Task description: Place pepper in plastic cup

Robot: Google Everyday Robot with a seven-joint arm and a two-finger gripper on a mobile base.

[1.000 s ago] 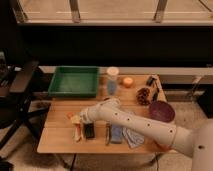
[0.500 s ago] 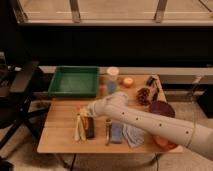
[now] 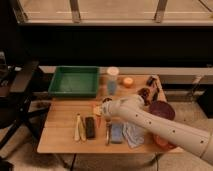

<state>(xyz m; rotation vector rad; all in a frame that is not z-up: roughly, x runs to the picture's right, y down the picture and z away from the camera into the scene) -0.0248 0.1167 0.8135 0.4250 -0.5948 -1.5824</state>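
Gripper closed, over wooden table, holding unclear, green tray, dark window wall behind.

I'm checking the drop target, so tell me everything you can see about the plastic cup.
The plastic cup stands upright on the wooden table, just right of the green tray. It looks translucent, pale at the rim and bluish lower down. Nothing visibly touches it. The end effector is nearer the camera, shut, with something orange at its tip.
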